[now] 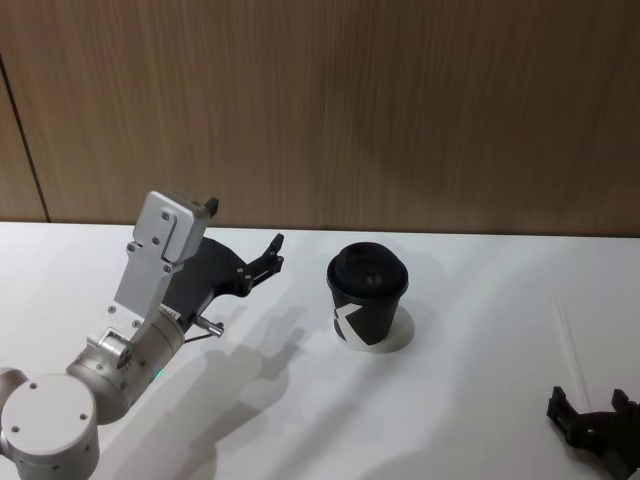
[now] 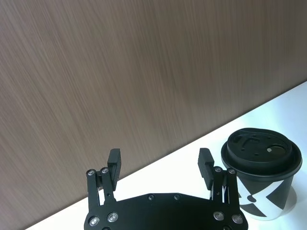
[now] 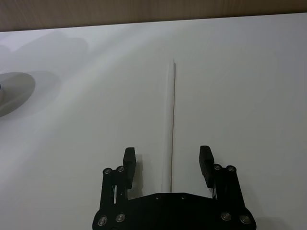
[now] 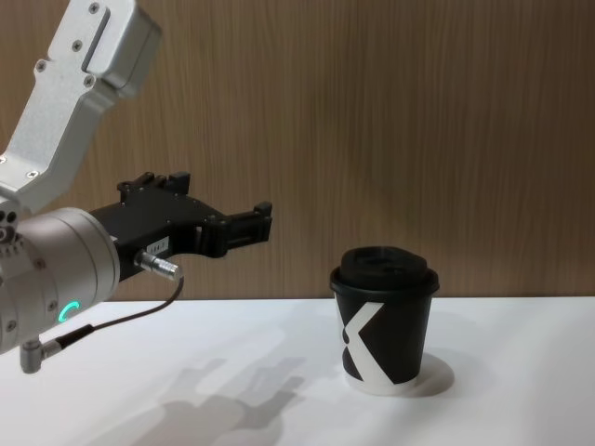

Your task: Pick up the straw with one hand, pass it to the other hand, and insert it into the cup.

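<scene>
Holds the right gripper low over the white counter at the near right, fingers spread wide and empty, one on each side of the straw. Looks lined up that way so that a simple close would pinch the straw near its near end. Leaves the straw flat on the counter, well apart from the cup and to its right, far end pointing toward the wooden wall.

Holds the left gripper raised to the left of the cup, fingers likewise wide and holding nothing. Probably placed there ready to receive the straw close to the cup. Stands the cup upright mid-counter, lid on, with a small opening in the top for the straw.

Loses the straw's near end under the right gripper's body in the right wrist view. Cannot tell how far the fingers hang above the counter. Hard to pick out the straw, white on white, from the head view, where the frame edge cuts the right gripper off.
</scene>
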